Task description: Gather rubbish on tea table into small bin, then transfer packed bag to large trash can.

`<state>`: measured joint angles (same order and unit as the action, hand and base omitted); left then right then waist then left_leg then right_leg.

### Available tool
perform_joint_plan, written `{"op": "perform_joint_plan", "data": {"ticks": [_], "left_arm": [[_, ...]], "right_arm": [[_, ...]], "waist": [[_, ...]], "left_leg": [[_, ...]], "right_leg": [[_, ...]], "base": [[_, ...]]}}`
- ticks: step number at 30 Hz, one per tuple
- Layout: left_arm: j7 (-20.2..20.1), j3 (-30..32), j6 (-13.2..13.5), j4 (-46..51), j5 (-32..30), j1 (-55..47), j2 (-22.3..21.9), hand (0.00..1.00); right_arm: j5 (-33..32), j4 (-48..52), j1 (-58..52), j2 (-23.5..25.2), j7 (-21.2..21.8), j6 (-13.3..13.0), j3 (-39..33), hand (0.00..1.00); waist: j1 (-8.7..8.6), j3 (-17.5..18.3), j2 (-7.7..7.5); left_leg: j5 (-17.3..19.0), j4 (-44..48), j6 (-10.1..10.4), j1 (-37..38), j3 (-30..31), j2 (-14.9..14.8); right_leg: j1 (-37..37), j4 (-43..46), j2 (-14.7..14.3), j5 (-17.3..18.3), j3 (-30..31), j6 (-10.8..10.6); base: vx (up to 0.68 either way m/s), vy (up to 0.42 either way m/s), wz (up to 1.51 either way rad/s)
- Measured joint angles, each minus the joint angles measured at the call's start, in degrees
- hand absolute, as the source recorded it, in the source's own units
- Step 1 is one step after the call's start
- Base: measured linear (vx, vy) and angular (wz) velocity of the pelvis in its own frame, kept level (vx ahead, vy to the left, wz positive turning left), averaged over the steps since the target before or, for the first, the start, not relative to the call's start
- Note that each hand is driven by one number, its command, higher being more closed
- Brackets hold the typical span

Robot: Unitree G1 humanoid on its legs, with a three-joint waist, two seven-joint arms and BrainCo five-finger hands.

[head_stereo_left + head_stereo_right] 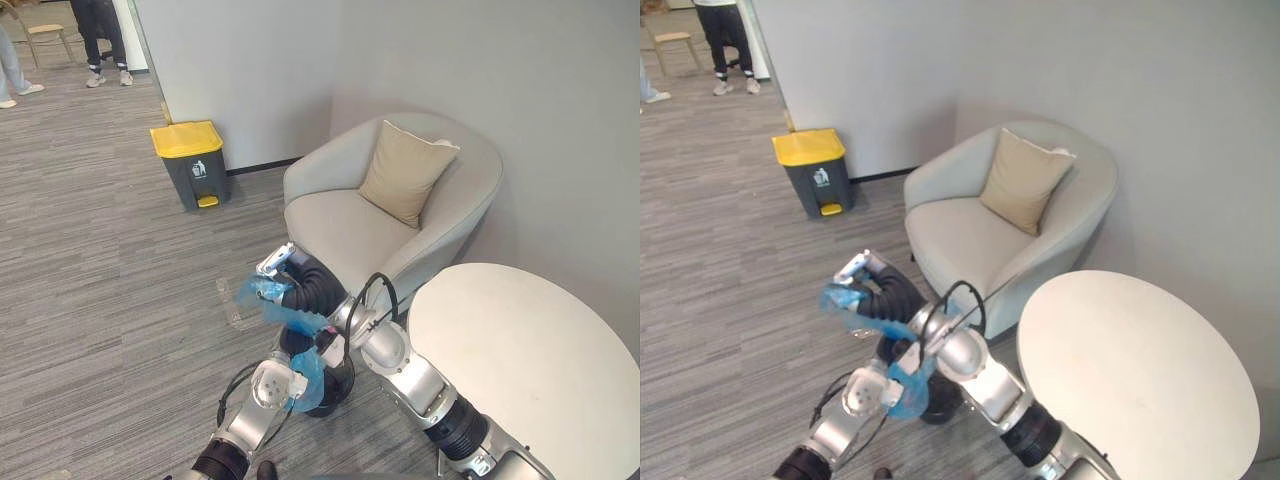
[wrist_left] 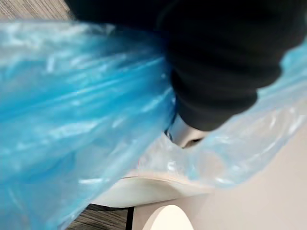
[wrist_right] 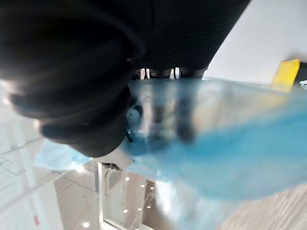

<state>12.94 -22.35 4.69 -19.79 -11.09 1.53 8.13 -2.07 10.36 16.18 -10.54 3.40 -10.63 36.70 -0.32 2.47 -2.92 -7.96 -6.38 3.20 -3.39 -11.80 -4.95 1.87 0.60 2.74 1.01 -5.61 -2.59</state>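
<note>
Left eye view: R hand (image 1: 277, 268) gripped blue bag (image 1: 300, 322) above small black bin (image 1: 335, 398) by tea table (image 1: 530, 350); L hand (image 1: 272, 384) touched bag, grip couldn't be told

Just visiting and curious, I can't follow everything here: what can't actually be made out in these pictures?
What is inside the blue bag: in both eye views its crumpled plastic and the arms hide it; in both wrist views it is a blur.
The small bin: eye views, mostly hidden under bag and arms.
The people: left eye view, cut off above the legs by the top edge.
</note>
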Motion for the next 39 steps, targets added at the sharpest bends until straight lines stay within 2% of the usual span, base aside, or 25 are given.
{"op": "perform_joint_plan", "data": {"ticks": [9,11,15,18,21,24,28,33,39], "left_arm": [[-0.9,2.8,0.1,2.4,0.2,-1.8,0.3,1.0],[-0.9,3.9,0.3,3.6,0.8,-2.7,0.6,1.0],[-0.9,6.6,1.0,3.6,1.4,-4.8,1.0,1.0],[-0.8,10.2,1.1,4.6,2.3,-7.6,0.3,1.0],[-0.8,13.1,1.2,4.6,2.9,-9.4,0.0,1.0],[-0.9,16.1,1.2,3.0,4.6,-11.3,-0.6,1.0],[-1.4,21.7,1.1,-4.0,6.6,-12.2,-1.3,1.0],[-3.3,25.9,0.6,-13.1,8.0,-13.6,-1.7,1.0],[-3.3,28.8,-0.4,-23.0,9.1,-13.6,-2.2,1.0]], "right_arm": [[12.5,-0.1,-2.4,-9.7,-3.4,-1.1,-3.7,0.0],[15.9,-0.1,-4.7,-12.2,-4.6,-1.6,-6.7,0.0],[19.4,-0.1,-9.2,-13.1,-6.7,-1.8,-11.0,0.0],[20.0,-1.6,-14.4,-11.2,-7.5,-1.8,-16.2,0.0],[19.9,-6.7,-18.7,-6.5,-8.3,-1.3,-20.9,0.0],[18.8,-14.8,-21.4,-0.8,-8.3,0.2,-25.2,0.0],[14.3,-27.6,-22.2,3.7,-6.5,2.5,-29.1,0.0],[11.6,-42.4,-22.0,6.0,-5.5,4.7,-33.5,0.0],[8.7,-53.3,-20.9,6.0,-5.8,6.2,-35.9,0.0]], "waist": [[0.19,-0.6,-0.67],[0.29,-1.0,-1.07],[0.28,-1.1,-1.01],[0.24,-1.3,-0.73],[0.25,-1.5,-0.46],[0.18,-1.9,0.06],[0.19,-2.3,0.47],[0.52,-3.2,1.05],[0.71,-4.2,1.13]], "left_leg": [[0.3,0.0,0.5,-0.2,0.1,0.2],[0.3,0.0,0.5,-0.5,0.4,0.2],[0.1,0.0,0.1,-0.5,0.3,0.3],[-0.1,0.0,-0.2,-0.4,0.4,0.4],[-0.1,0.0,-0.2,-0.4,0.6,0.3],[0.0,0.0,-0.1,-0.2,0.9,0.4],[1.0,0.0,0.8,-0.1,1.5,0.5],[1.7,0.0,0.7,0.4,1.6,0.9],[2.3,0.0,0.6,1.6,1.5,1.6]], "right_leg": [[0.2,-0.1,0.2,0.2,-0.1,-0.1],[0.2,-0.2,0.2,0.1,-0.4,-0.1],[0.0,-0.7,0.2,0.1,-0.4,-0.1],[0.1,0.0,0.3,0.0,-0.3,0.1],[0.1,-0.1,0.2,0.0,-0.4,0.2],[-0.1,-0.1,0.2,0.3,-0.5,0.2],[-0.5,-0.4,0.4,1.0,-1.3,-0.1],[-1.4,-0.6,0.9,1.5,-1.8,-0.3],[-2.5,-0.1,1.4,2.0,-1.7,-1.0]], "base": [[0.0,0.002,0.0],[0.0,0.0,0.04],[0.0,0.0,0.0],[0.0,0.0,0.0],[0.0,0.0,0.0],[0.0,0.0,0.02],[-0.01,0.008,0.08],[0.04,0.017,0.06],[0.07,0.008,0.0]]}}
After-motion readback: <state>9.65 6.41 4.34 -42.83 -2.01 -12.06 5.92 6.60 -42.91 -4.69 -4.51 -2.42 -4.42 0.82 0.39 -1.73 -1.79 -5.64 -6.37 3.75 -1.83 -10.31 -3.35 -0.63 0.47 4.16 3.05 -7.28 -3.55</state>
